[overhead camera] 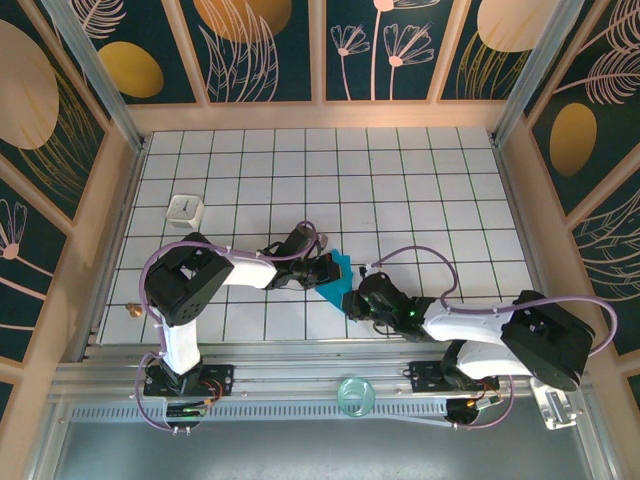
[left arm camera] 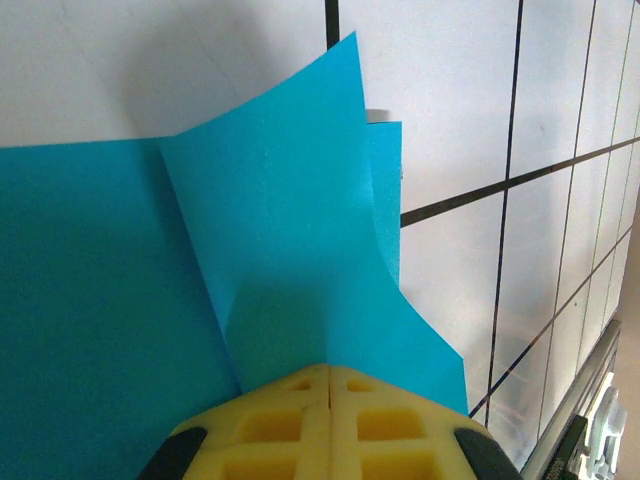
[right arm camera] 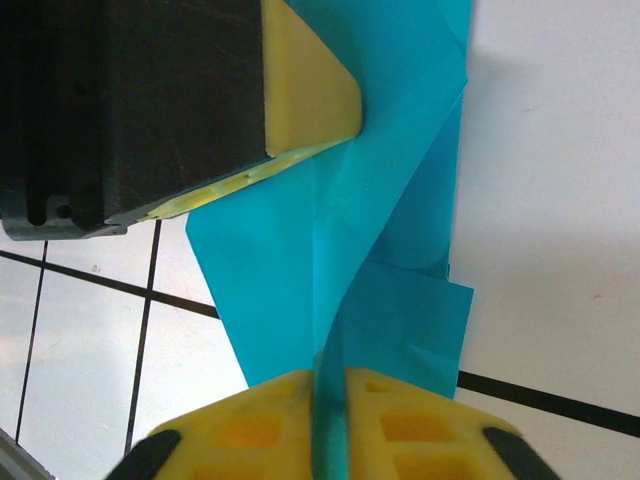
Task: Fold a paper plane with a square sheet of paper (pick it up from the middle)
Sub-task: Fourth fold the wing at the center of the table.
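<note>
Left jaws pinch, right jaws close on paper (overhead camera: 337, 273) over gridded table (overhead camera: 400, 180).

the paper (overhead camera: 336, 278) lies between left end effector (overhead camera: 318, 268) and right end effector (overhead camera: 352, 300), cube (overhead camera: 186, 209) well apart behind-left.

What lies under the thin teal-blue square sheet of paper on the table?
The white tiled table shows beside the thin teal-blue paper sheet, its black grid lines running beneath the edges. The patch directly below is covered, so nothing more can be told.
</note>
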